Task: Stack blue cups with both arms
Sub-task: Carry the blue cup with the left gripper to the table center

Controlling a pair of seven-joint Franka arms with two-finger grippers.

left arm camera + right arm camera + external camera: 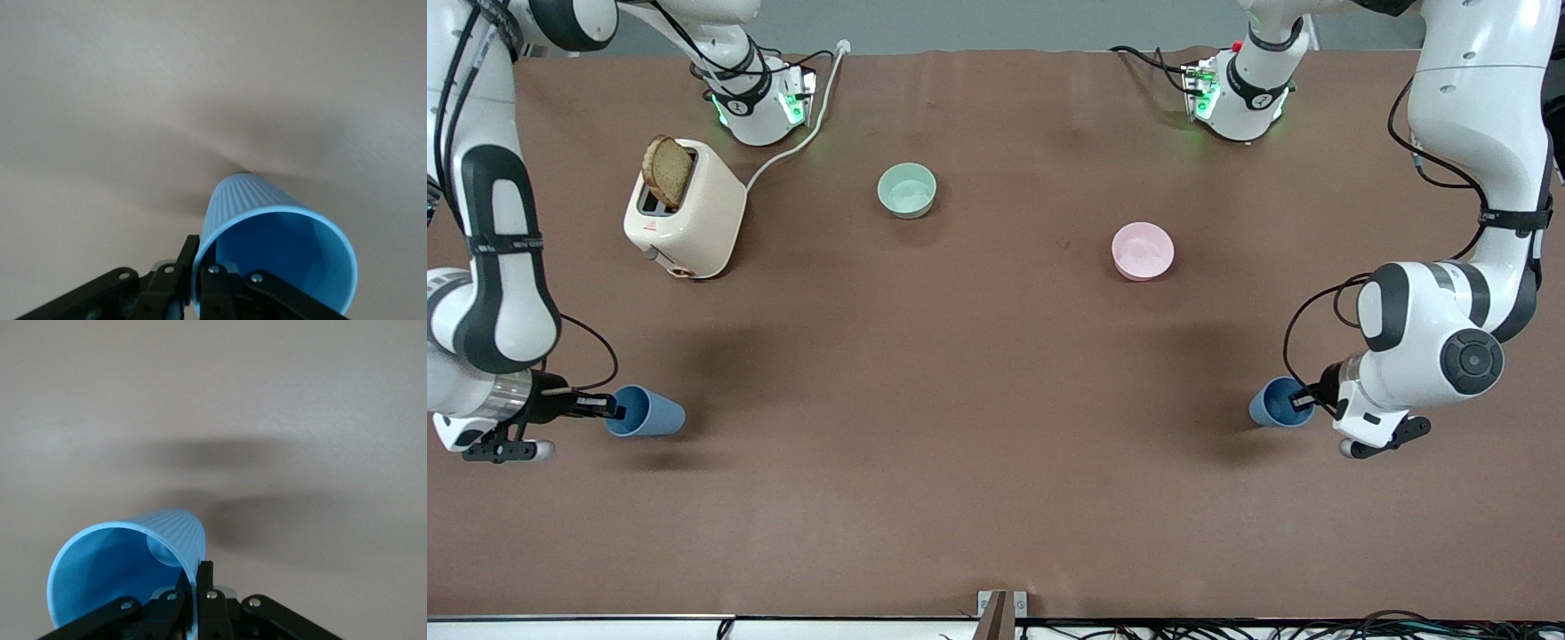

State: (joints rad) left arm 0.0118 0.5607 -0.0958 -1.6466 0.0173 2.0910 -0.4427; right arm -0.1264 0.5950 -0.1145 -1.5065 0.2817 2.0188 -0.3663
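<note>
Two blue cups are each held on their sides above the brown table. My right gripper (612, 408) is shut on the rim of one blue cup (647, 412) at the right arm's end of the table. In the right wrist view my fingers (202, 577) pinch the cup's wall (120, 567), one inside and one outside. My left gripper (1304, 399) is shut on the rim of the other blue cup (1276, 403) at the left arm's end. The left wrist view shows my gripper (200, 257) pinching that cup's wall (267, 220). Each cup's shadow lies apart from it on the table.
A cream toaster (685, 222) with a slice of bread (667, 171) and a white cable stands near the right arm's base. A pale green bowl (907, 190) and a pink bowl (1143, 250) sit on the table between the arms, farther from the front camera than the cups.
</note>
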